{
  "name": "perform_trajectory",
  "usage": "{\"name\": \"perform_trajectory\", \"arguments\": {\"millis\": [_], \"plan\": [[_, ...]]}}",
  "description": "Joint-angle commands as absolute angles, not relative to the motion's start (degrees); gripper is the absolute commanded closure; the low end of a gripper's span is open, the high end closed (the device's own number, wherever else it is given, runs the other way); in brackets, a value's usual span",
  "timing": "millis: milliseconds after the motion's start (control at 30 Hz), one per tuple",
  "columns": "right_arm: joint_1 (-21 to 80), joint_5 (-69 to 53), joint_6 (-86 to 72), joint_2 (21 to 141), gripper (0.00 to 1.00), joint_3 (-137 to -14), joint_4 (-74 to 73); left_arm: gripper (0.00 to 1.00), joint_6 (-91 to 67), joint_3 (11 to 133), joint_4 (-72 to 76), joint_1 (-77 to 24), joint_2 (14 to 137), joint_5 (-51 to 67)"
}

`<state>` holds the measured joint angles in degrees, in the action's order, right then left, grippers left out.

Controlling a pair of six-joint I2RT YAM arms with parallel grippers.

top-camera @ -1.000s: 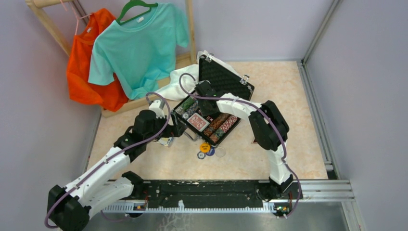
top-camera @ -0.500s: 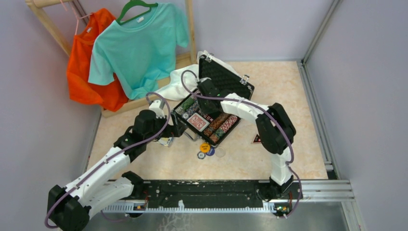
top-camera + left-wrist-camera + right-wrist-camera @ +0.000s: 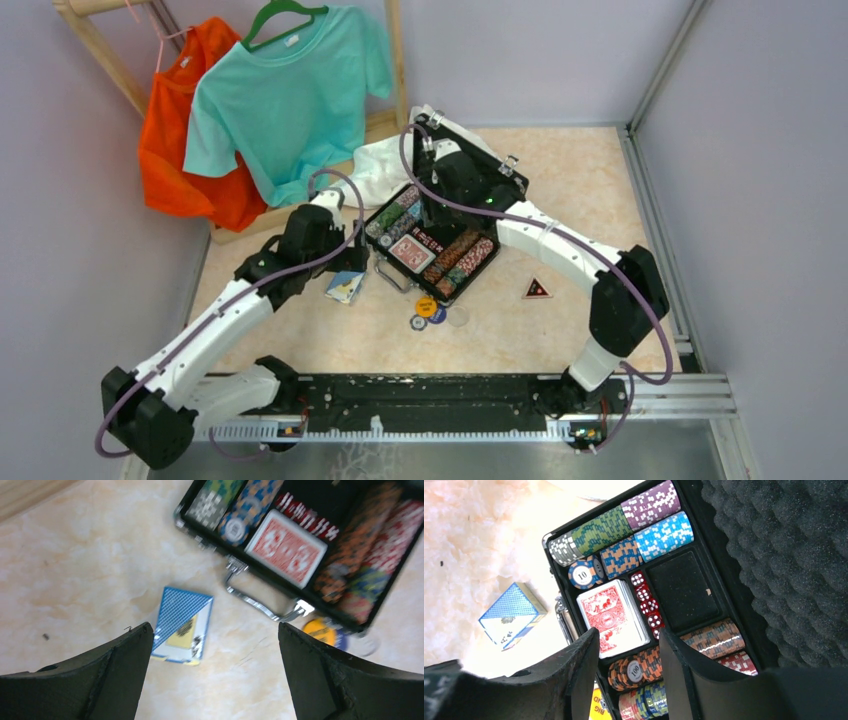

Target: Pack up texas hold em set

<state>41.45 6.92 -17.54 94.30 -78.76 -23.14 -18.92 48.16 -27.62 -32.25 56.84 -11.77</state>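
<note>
Left tool (image 3: 215,630) hangs wide open over the blue deck (image 3: 181,625), flat on the tabletop (image 3: 75,555) beside the open case (image 3: 437,292); center, close across its narrow width, then carry it to the empty slot (image 3: 681,590); right tool (image 3: 628,637) is parted and empty.

Under the left gripper (image 3: 215,630), between its wide-spread fingers, the blue deck (image 3: 182,625) lies flat with bare table (image 3: 75,580) on every side. Just ahead, the case (image 3: 210,537) wall and its metal handle (image 3: 255,602) bar the way. The right gripper (image 3: 629,632) hangs over the tray, with the raised foam lid (image 3: 794,555) standing close on its right. Ahead of its fingers one card slot (image 3: 681,590) is free, hemmed in by dice (image 3: 646,605), chips (image 3: 664,535) and the red deck (image 3: 611,617).
</note>
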Motion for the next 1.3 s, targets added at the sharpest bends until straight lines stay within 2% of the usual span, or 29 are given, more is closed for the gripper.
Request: {"name": "perform_trajectory", "arguments": {"millis": [0,200,333,600,800,967,1267], "plan": [[41.04,5.01,-16.19,90.97,0.51,-76.57,-19.55,0.01,-7.35,48.29,-35.18,-32.06,59.74,-13.96],[40.42,3.49,-13.78,90.35,0.47,-75.62,-17.82,0.01,0.94,49.63,-34.02,-30.71,67.15,-10.09],[39.31,1.1,-13.28,89.86,0.46,-74.0,-16.95,0.01,3.56,50.11,-35.05,-27.8,72.52,-2.41],[37.81,-2.47,-14.05,89.97,0.46,-68.76,-14.25,0.01,6.75,51.06,-34.06,-24.04,76.84,2.75],[37.32,-3.46,-14.06,90.35,0.46,-68.2,-13.66,0.01,6.45,53.77,-37.03,-23.47,85.64,2.18],[36.87,-4.16,-14.06,90.57,0.46,-68.2,-13.37,0.01,6.59,54.14,-37.23,-23.42,87.79,2.23],[36.65,-4.32,-14.16,90.9,0.46,-68.04,-13.16,0.12,6.3,55.2,-38.59,-23.51,91.68,1.42]]}}
